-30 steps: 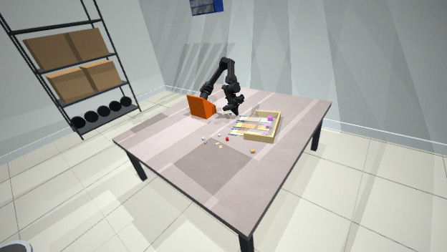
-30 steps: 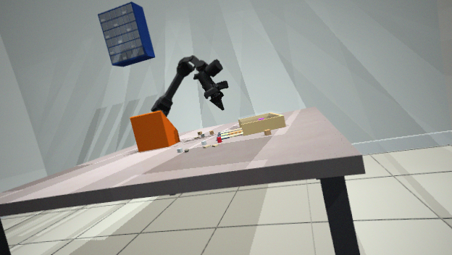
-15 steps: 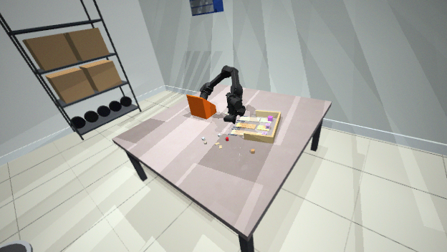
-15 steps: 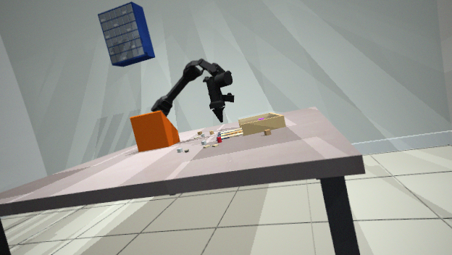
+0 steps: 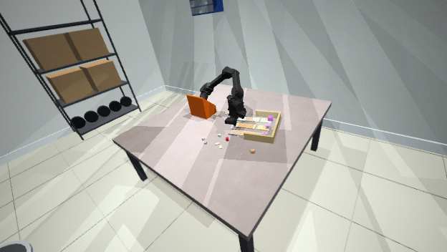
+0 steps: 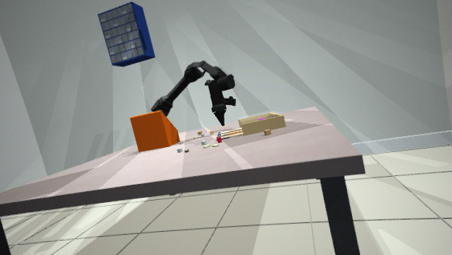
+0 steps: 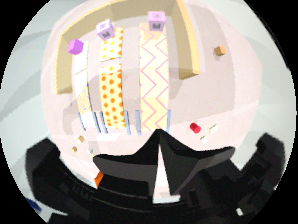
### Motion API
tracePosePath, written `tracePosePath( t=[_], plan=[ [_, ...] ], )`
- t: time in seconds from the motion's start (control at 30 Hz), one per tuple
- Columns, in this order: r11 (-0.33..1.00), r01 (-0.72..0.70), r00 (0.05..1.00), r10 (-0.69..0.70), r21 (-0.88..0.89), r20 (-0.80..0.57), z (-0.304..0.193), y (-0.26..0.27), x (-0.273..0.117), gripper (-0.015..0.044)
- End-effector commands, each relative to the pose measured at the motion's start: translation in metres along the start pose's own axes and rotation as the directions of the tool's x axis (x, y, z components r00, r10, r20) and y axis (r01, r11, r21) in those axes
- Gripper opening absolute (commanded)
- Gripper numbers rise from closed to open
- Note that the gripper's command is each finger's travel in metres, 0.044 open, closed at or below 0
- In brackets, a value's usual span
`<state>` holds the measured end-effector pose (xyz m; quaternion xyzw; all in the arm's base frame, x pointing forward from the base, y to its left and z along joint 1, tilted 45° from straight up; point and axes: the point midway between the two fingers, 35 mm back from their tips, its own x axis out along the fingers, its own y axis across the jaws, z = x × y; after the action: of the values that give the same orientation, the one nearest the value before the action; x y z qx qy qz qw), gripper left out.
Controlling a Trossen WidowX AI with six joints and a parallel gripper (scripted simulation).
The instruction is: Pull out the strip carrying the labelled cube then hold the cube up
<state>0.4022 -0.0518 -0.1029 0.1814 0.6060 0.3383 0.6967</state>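
Three strips lie before you on the counter [image 5: 200, 157] [image 6: 253, 156]; the zigzag strip [image 7: 154, 75], visibly unbroken, carries a labelled cube [image 7: 156, 21] at its far end, inside the tray [image 5: 258, 139] [image 6: 262, 124] [image 7: 189, 45]. Your pincer [image 5: 231, 122] [image 6: 223, 124] [image 7: 158, 131] is clenched on nothing, above the counter.

The robot was 1 arm [image 5: 235, 84] [image 6: 176, 90], matte black from its lower links to its fingertips, with long, straight, narrow links between bulkier, rounded joint housings and a short cylindrical housing near the wrist. A small block stuck out from the side of the slim lower section above the gripper [image 5: 231, 122] [image 6: 223, 124] [image 7: 160, 131], whose 2 dark fingers tapered from broad bases to sharp points, with flat, angled faces. In the wrist view, chunky, angular black parts flanked the fingers, with fine ridges and small dark markings on the housing beneath them.
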Motion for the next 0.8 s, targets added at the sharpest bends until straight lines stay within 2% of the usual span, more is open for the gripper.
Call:
tracePosePath(
  t=[0.0, 0.77],
  plan=[
    [1.000, -0.008, 1.000, 0.008, 0.012, -0.002, -0.002, -0.001, 0.010, 0.0000],
    [1.000, -0.011, 1.000, 0.011, 0.012, -0.002, -0.004, 0.004, 0.048, 0.0000]
  ],
)
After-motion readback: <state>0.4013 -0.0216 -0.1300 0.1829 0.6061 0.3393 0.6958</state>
